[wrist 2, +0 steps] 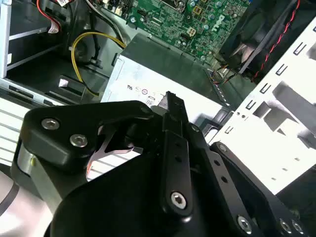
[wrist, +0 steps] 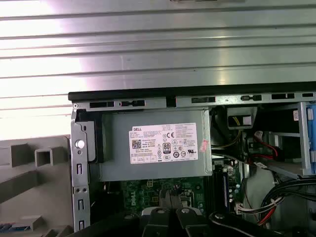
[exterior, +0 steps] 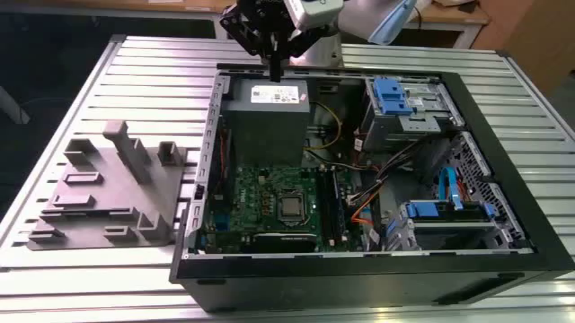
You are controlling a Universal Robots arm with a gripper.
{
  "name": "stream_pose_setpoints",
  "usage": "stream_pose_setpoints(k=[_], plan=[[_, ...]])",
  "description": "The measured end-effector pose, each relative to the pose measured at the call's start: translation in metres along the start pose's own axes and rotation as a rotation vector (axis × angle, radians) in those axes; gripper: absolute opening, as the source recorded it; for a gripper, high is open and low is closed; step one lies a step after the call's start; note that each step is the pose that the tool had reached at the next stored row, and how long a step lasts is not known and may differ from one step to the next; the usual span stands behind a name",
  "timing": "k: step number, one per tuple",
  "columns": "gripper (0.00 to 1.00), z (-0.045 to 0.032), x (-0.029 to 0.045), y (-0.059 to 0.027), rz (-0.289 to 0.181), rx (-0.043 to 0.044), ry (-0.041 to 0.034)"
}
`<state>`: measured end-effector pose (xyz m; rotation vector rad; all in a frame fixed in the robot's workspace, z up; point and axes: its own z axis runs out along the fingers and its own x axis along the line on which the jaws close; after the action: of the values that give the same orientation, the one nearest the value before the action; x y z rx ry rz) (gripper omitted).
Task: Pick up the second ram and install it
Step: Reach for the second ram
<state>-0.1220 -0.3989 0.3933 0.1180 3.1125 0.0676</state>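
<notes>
One gripper hangs over the power supply's far edge. Jaws are together, with nothing visible between them. The memory slots lie well apart from the gripper, nearer the exterior camera.

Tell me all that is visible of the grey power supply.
The power supply is a grey metal box with a white printed label on its top face. It sits flat inside the open case, in a corner against the frame, next to the green board. A yellow cable runs beside it.
</notes>
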Motion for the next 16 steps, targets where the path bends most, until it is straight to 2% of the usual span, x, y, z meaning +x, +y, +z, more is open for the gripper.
stream_pose_setpoints(k=[12, 16], plan=[[0.07, 0.0000, 0.0001, 0.0000, 0.000, 0.0000, 0.0000], [0.07, 0.0000, 0.0043, -0.0003, 0.000, 0.0000, 0.0000]])
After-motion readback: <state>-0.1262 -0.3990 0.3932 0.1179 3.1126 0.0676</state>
